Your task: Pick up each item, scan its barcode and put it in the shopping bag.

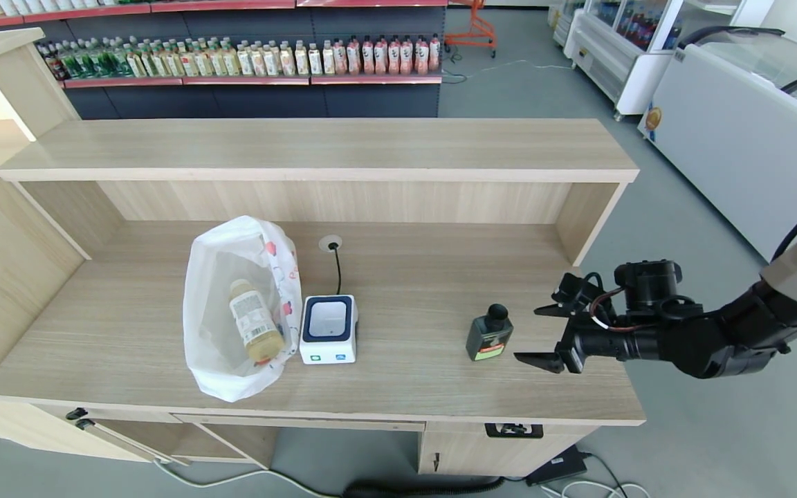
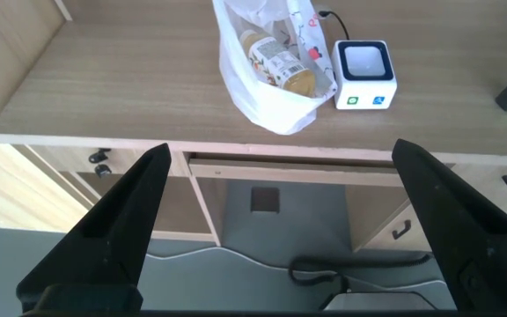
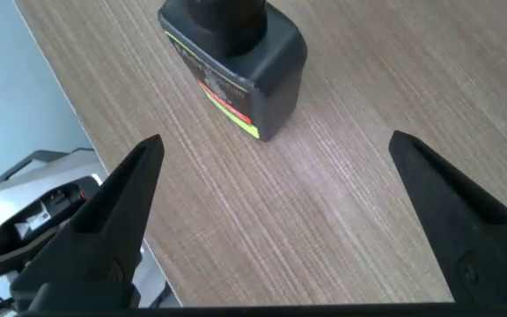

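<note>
One loose item on the counter (image 1: 412, 304): a small dark bottle (image 1: 489, 335), upright, long axis vertical. It stands just to the left of the right gripper (image 1: 526, 335), whose jaws are spread wide and not touching it. The left gripper (image 2: 282, 148), also spread, hangs well apart, before the counter's front edge.
</note>
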Controlling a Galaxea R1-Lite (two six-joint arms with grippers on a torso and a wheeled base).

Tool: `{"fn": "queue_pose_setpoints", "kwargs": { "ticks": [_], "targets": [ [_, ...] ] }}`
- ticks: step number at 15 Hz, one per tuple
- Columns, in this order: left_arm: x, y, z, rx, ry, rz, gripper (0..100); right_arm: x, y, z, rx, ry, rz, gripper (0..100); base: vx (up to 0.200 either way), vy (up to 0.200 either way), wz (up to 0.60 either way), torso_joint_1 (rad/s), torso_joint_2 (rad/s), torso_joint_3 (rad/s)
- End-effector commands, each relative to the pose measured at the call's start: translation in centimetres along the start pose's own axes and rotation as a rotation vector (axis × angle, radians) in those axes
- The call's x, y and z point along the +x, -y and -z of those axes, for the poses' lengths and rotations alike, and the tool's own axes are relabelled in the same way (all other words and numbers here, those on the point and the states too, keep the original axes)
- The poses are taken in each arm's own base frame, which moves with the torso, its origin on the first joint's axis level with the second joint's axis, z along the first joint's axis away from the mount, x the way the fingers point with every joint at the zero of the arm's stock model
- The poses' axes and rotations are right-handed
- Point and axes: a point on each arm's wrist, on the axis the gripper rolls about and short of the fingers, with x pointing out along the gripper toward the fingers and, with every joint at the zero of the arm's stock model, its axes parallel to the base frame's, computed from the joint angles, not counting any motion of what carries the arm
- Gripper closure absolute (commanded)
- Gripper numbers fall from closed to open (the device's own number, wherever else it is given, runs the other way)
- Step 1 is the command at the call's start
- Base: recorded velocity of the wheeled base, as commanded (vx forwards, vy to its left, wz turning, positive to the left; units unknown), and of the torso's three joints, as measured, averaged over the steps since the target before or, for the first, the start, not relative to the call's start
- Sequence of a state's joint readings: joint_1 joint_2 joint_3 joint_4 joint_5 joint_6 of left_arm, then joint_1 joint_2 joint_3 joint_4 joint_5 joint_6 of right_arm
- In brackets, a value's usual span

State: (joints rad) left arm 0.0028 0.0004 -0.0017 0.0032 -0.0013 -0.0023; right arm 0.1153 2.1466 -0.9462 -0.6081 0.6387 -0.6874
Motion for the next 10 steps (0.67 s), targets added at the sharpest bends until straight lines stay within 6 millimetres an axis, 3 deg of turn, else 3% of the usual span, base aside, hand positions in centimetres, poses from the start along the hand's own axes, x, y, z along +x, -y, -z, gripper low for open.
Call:
{"fn": "queue_pose_setpoints", "kwargs": {
  "ticks": [1, 6, 7, 10],
  "targets": [
    [0.0, 0.0, 0.0, 0.001, 0.000, 0.000, 0, 2.5, 0.6, 0.1, -0.012, 0.016, -0.020, 0, 0.000, 0.000, 0.00, 0.000, 0.00, 0.000],
    [0.0, 0.0, 0.0, -0.001, 0.000, 0.000, 0, 5.0, -1.0, -0.3, -0.037, 0.045, -0.105, 0, 0.000, 0.000, 0.00, 0.000, 0.00, 0.000],
    [0.0, 0.0, 0.0, -0.001, 0.000, 0.000, 0, 5.3, -1.1, -0.1, -0.037, 0.039, -0.110, 100, 0.000, 0.000, 0.00, 0.000, 0.00, 0.000],
    [0.0, 0.0, 0.0, -0.001, 0.000, 0.000, 0, 6.3, -1.4, 0.7, -0.072, 0.031, -0.122, 100, 0.000, 0.000, 0.00, 0.000, 0.00, 0.000]
  ]
}}
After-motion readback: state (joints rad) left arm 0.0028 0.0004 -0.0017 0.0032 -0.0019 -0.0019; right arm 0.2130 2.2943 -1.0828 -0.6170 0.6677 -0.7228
